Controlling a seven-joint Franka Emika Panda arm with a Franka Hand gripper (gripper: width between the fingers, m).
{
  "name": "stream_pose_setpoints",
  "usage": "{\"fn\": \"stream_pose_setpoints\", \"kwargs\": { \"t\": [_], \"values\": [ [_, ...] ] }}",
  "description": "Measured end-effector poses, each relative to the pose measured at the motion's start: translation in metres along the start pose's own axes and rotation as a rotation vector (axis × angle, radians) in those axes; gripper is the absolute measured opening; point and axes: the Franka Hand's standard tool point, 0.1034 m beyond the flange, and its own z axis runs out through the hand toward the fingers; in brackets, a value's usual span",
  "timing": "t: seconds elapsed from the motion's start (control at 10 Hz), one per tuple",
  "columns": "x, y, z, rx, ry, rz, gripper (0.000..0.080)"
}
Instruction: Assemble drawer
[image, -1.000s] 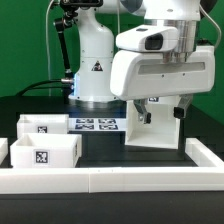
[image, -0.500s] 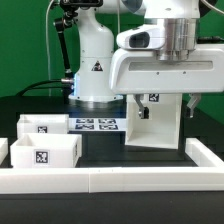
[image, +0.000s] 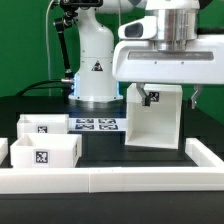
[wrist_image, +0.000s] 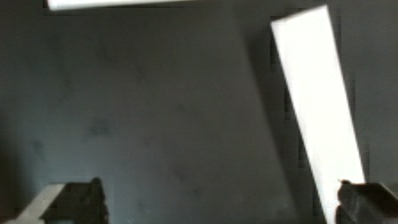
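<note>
In the exterior view's lower left I saw the drawer's front tray (image: 45, 152) and rear tray (image: 42, 125) — open-topped, only white walls showing inside. The housing (image: 160, 122) stood upright at centre right, hollow side facing the camera. In the wrist view, the gripper (wrist_image: 217, 208) was spread wide, grasping nothing.

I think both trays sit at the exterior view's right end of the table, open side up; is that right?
Not quite: the exterior view shows the back tray and the front tray at its left end of the table, open side up. The housing is what stands toward the right.
</note>
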Motion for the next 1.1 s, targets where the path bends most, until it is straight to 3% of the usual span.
{"fn": "stream_pose_setpoints", "kwargs": {
  "t": [0.4,0.8,1.0,1.1],
  "values": [
    [-0.036,-0.009,-0.031,-0.002,0.024,-0.019,0.065],
    [-0.04,-0.011,-0.032,-0.003,0.025,-0.026,0.065],
    [-0.039,-0.009,-0.029,0.027,0.033,0.006,0.065],
    [-0.051,-0.008,-0.027,0.021,0.027,0.008,0.065]
  ]
}}
